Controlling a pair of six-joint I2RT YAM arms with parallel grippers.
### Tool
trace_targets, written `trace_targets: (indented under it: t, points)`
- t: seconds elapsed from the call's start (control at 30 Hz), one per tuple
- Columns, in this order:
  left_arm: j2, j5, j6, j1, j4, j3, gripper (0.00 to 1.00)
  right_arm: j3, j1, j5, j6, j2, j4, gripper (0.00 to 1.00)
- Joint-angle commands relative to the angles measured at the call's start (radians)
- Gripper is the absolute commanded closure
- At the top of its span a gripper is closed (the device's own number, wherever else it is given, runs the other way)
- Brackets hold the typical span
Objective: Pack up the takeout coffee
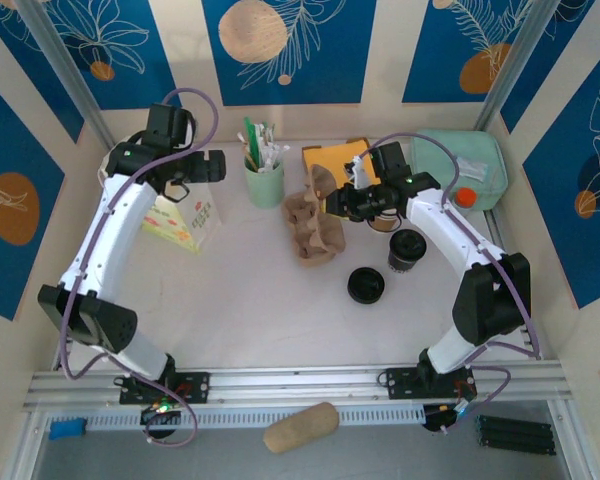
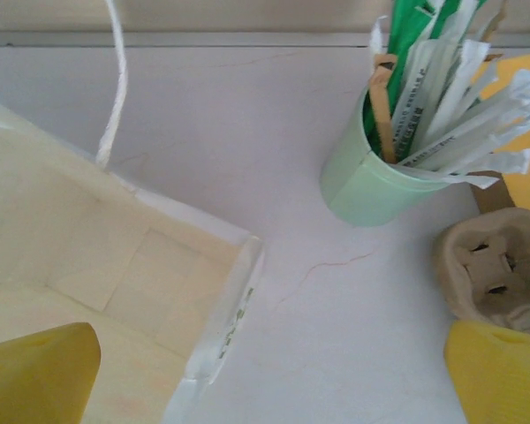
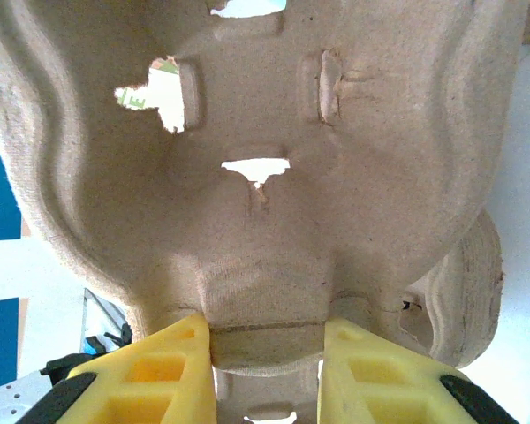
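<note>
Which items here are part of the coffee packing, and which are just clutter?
Job:
- pulp carrier, clamped in the right gripper
- paper bag, by the open left gripper
- black-topped cup, likely the coffee

Lying about:
- loose black lid
- green straw cup
- mint container
- brown roll at the near edge

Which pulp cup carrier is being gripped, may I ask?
The pulp carrier pinched at its edge by the right gripper; the other carrier lies on the table.

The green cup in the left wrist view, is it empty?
No, the green cup holds many wrapped straws that stick out above its rim.
</note>
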Motion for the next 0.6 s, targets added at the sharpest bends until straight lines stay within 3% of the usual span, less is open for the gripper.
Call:
trace_targets:
  t: [0.0,0.23,0.57]
  points:
    - [0.037,-0.003,0.033,0.026,-0.039,0.039,0.01,0.033,-0.012,-0.035,-0.014,-0.04,-0.03,0.72]
    - [0.115,0.033,0.062,0.033,-0.06,0.054,0.01,0.033,-0.025,-0.044,-0.013,-0.037,-0.027,0.72]
    - [0.132,0.18,0.125,0.029,-0.104,0.04,0.01,0.027,-0.033,-0.047,-0.008,-0.039,-0.016,0.72]
